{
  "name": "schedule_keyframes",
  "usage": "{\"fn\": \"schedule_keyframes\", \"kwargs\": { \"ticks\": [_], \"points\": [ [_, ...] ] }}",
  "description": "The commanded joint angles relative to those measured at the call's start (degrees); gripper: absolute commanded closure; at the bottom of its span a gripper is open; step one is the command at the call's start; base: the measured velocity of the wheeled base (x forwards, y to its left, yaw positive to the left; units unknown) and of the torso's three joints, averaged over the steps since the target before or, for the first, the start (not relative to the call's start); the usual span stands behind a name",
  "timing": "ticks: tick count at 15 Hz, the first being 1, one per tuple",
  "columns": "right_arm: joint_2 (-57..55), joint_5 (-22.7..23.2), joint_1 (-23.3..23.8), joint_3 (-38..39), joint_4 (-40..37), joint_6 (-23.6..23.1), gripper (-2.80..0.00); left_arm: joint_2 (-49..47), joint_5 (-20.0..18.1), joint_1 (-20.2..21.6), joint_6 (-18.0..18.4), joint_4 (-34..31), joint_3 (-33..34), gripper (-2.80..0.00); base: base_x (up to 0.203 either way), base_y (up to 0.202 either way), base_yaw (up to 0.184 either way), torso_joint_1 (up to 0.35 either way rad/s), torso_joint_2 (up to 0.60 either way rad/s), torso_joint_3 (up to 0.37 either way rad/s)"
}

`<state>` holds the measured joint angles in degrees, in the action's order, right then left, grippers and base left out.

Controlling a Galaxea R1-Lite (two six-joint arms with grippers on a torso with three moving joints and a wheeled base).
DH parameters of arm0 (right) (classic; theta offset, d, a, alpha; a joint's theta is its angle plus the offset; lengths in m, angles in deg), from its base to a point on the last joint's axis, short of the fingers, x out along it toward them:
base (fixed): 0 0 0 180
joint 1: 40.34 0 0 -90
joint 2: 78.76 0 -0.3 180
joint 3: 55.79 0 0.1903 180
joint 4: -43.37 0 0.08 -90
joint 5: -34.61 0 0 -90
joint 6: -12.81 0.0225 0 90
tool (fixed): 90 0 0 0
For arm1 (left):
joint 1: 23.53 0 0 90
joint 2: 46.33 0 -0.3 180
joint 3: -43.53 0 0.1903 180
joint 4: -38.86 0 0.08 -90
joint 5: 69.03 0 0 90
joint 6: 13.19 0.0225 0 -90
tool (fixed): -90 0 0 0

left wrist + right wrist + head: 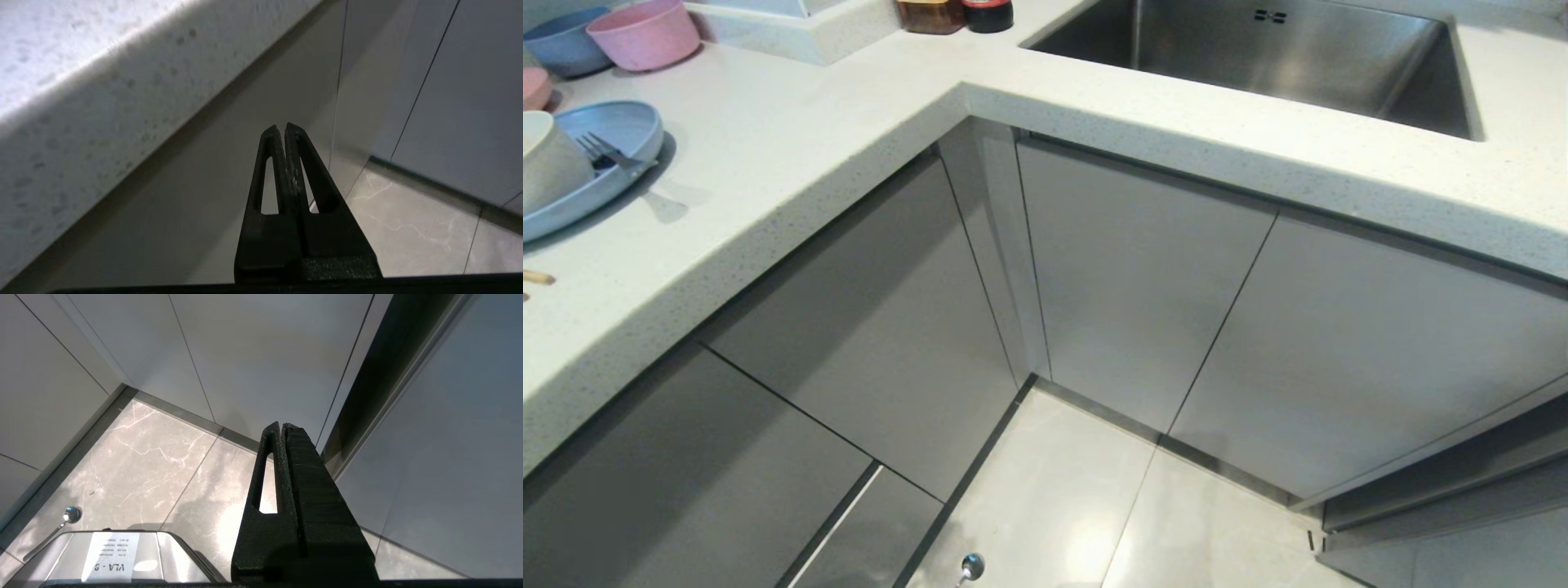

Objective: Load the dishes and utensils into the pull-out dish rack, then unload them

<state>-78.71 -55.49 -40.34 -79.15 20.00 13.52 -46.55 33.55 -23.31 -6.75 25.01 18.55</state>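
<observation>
The light-blue plate (621,131) lies at the counter's far left. On it stand the cream-white bowl (547,163) and a silver utensil with tines (605,151). A wooden chopstick tip (538,278) pokes in at the left edge of the head view. The pull-out dish rack is hidden; only shut pale grey cabinet fronts (874,327) show. My left gripper (282,127) is shut and empty, below the counter's edge (102,122) beside a cabinet front. My right gripper (282,425) is shut and empty, high over the floor in front of the cabinets. Neither gripper shows in the head view.
A pink bowl (645,33) and a blue bowl (564,41) stand at the back left. The steel sink (1258,57) is sunk into the counter at the back right. My base (110,555) and a metal knob (971,565) sit over the tiled floor (1078,506).
</observation>
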Motion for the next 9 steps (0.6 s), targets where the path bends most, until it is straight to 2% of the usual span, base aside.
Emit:
{"fn": "schedule_keyframes", "kwargs": {
  "ticks": [1, 4, 5, 7, 9],
  "points": [
    [-0.05, 0.01, 0.0, 0.09, 0.0, 0.0, 0.0, 0.13, -0.83, 0.04, -0.06, -0.63, 1.98, 0.0, 0.0, 0.0, 0.0, 0.0, 0.0, 0.0],
    [-0.05, 0.01, 0.0, 0.09, 0.0, 0.0, 0.0, 0.13, -13.05, 0.04, -2.54, -7.87, 1.81, 0.0, 0.0, 0.0, 0.0, 0.0, 0.0, 0.0],
    [-0.05, 0.01, 0.0, 0.09, 0.0, 0.0, 0.0, 0.13, -14.51, 0.04, -3.23, -7.72, 2.56, 0.0, 0.0, 0.0, 0.0, 0.0, 0.0, 0.0],
    [-0.05, 0.01, 0.0, 0.09, 0.0, 0.0, 0.0, 0.13, -14.4, 0.04, -4.44, -7.73, 2.4, 0.0, 0.0, 0.0, 0.0, 0.0, 0.0, 0.0],
    [-0.05, 0.01, 0.0, 0.09, 0.0, 0.0, 0.0, 0.13, -13.34, 0.04, -7.26, -7.68, 2.4, 0.0, 0.0, 0.0, 0.0, 0.0, 0.0, 0.0]
  ]
}}
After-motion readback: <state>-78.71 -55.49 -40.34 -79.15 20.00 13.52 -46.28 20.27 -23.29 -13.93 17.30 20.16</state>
